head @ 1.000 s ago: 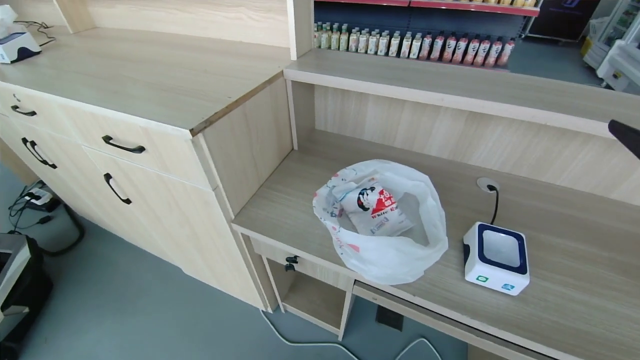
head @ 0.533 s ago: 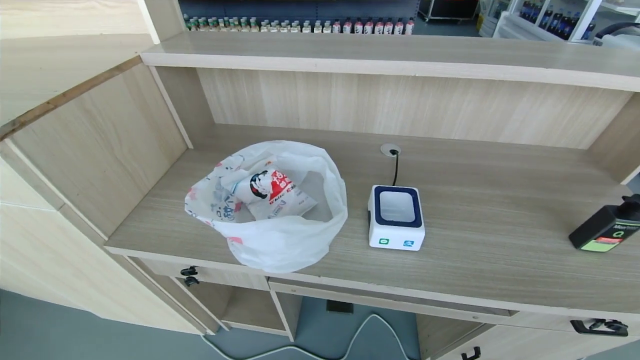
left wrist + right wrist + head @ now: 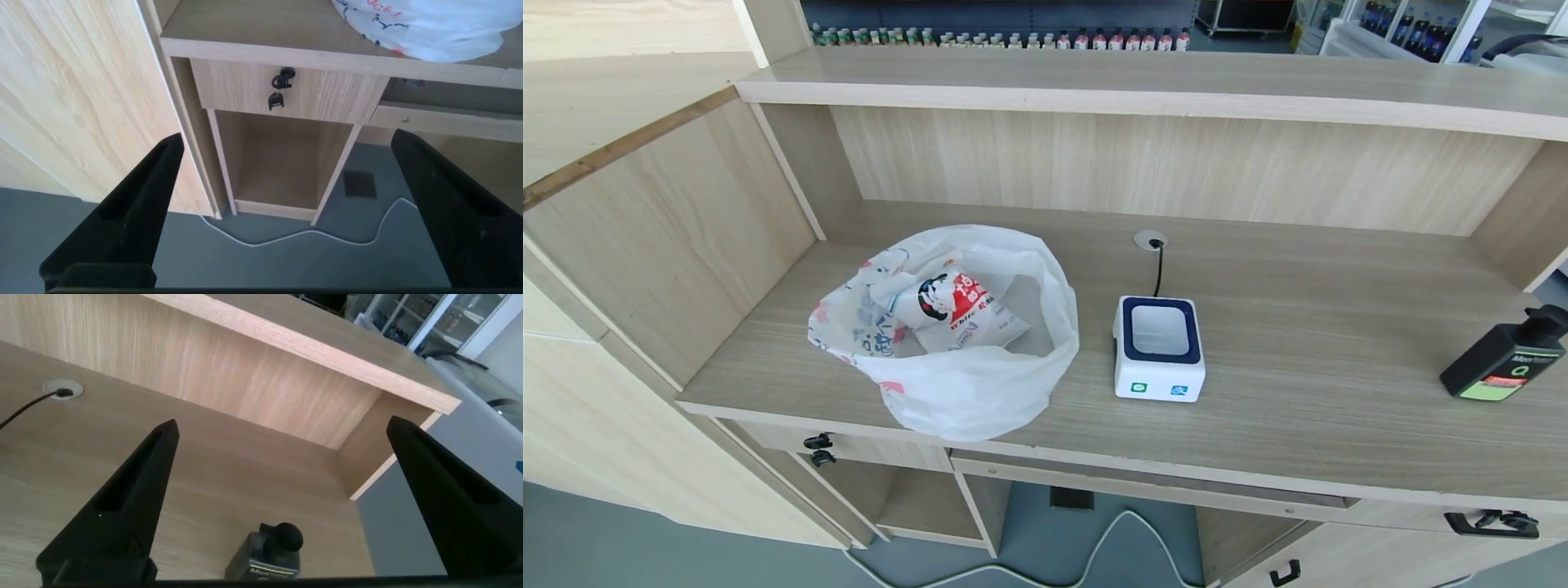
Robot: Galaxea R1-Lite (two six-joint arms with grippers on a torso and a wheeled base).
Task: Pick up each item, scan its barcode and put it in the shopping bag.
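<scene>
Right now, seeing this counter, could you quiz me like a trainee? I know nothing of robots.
1. True or false: the black bottle is already inside the shopping bag.
2. What stands between bag and bottle? A scanner, B cup, C basket.
3. Fill in: the right gripper is ___, holding nothing.
Key: 1 false, it rests on the counter; 2 A, the scanner; 3 open.

A pale wooden counter carries a raised ledge — behind it, a row of bottles; keys hang from a drawer.
</scene>
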